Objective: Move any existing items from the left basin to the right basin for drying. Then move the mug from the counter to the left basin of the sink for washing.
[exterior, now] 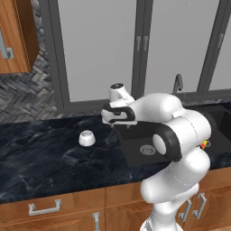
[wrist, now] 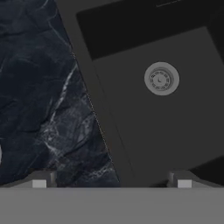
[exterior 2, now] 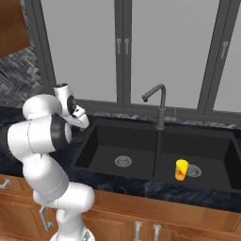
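The white mug (exterior: 86, 138) rests upright on the black counter (exterior: 40, 153), left of the sink (exterior 2: 94, 136). A sliver of the mug (wrist: 0, 155) touches the hand view's left edge. The yellow cup with a red mark (exterior 2: 181, 169) stands upright in the right basin (exterior 2: 212, 150), beside its drain. The left basin (exterior 2: 136, 146) holds just its silver drain (wrist: 161, 78). My gripper (wrist: 111, 183) hovers open over the left basin's left rim, where counter meets sink, with nothing between its fingertips (wrist: 39, 183). It is to the right of the mug and well above it.
A dark curved faucet (exterior 2: 159, 106) rises behind the divider between the basins. Grey-framed windows run along the back wall. Wooden cabinets with silver handles (exterior: 44, 208) sit under the counter. My own arm hides much of the sink in the left base view.
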Available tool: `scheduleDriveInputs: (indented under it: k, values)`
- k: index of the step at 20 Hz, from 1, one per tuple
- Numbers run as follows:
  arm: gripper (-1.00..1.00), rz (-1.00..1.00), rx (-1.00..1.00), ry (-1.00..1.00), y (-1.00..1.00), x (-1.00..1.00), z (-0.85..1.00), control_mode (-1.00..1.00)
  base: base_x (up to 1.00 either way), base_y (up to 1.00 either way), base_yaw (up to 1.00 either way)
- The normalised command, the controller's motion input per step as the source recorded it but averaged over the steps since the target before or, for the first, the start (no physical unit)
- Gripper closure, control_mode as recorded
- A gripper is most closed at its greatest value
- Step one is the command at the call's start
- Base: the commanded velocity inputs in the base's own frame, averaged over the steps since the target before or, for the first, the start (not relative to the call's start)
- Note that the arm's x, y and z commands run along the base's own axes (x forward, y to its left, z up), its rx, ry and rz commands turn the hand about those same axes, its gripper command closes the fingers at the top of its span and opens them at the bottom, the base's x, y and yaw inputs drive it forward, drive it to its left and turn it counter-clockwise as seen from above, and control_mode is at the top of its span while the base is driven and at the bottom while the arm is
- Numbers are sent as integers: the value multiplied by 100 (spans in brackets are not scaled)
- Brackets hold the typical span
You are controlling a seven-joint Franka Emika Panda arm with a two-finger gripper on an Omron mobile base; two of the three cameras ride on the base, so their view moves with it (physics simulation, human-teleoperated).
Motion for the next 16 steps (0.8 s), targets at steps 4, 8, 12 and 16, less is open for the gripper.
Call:
scheduleDriveInputs:
  k: [4,8,12,16]
  values:
    - [-100,0,0,4,72,0,2,-100,0,0,0]
    - [-100,0,0,3,71,0,0,-100,0,0,0]
    - [-100,0,0,1,61,0,0,-100,0,0,0]
    - [-100,0,0,0,46,0,0,-100,0,0,0]
